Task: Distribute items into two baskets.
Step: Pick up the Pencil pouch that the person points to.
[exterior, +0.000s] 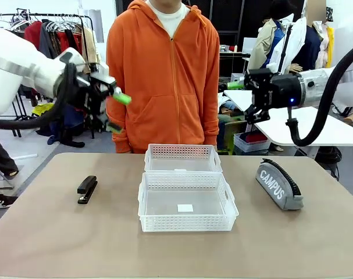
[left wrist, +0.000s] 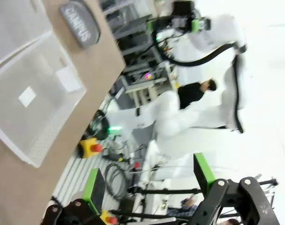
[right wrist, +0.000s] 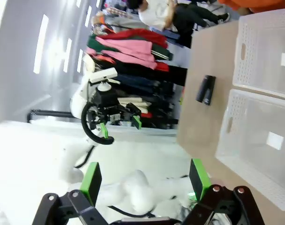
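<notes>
both arms up off the worktop, pointing in toward each other from either side. left claw hangs in the air above the worktop's left part, jaws wide, nothing between the green pads; its own wrist view shows the same wide gap. right claw hangs high on the right, jaws also wide and holding nothing, confirmed from its own wrist view.

two baskets at mid worktop, one behind the other, long sides touching. near basket has a small white label on its floor; far basket sits just in front of the person, who stands at the far edge in an orange hoodie.

black stapler lies flat on the worktop left of the near basket, apart from it, below the left claw. seen too from the right wrist.

grey pouch with "campus" lettering lies on the worktop right of the baskets, zipper side up, angled, apart from them. seen too from the left wrist.

both items lie outside the baskets, well clear of either claw.
</notes>
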Tool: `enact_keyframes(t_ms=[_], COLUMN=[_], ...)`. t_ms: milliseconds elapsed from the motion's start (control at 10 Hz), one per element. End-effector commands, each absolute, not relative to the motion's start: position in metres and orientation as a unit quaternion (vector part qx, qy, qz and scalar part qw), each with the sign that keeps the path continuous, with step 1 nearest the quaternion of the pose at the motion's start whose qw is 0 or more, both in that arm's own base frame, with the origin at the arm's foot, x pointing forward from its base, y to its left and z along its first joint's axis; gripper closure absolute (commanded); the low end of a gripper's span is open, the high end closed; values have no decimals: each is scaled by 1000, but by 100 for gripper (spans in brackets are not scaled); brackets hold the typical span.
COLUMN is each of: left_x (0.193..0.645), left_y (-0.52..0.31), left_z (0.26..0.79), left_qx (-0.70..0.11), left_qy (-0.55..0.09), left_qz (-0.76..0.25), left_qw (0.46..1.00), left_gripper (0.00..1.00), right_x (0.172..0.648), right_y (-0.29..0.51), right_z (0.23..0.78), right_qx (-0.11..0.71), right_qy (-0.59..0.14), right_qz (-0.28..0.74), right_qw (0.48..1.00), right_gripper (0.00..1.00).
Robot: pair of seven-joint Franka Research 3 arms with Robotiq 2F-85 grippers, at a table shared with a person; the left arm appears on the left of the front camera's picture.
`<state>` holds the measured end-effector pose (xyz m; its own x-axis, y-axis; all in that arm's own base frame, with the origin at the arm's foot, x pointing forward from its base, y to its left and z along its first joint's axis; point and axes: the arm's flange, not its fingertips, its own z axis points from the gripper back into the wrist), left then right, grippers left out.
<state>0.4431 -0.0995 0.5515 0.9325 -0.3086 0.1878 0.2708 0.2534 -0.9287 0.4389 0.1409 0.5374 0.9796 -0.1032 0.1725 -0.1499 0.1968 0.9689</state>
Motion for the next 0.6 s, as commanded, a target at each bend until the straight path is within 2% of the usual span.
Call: enact_keyframes(t_ms=[0,200,500], left_x=[453,461,463], left_y=[-96,-89,-85], left_z=[574,585,590], left_qx=[-627,-662,-680], left_qy=[-3,-2,-42], left_qz=[-129,-87,-49], left_qw=[769,745,730], left_gripper=[0,0,0], right_x=[450,457,469], right_y=[140,131,122], right_z=[549,559,566], right_qx=[654,670,688], right_qy=[-102,-78,-63], right_qz=[-14,-15,-19], right_qw=[750,738,722], right_gripper=[0,0,0])
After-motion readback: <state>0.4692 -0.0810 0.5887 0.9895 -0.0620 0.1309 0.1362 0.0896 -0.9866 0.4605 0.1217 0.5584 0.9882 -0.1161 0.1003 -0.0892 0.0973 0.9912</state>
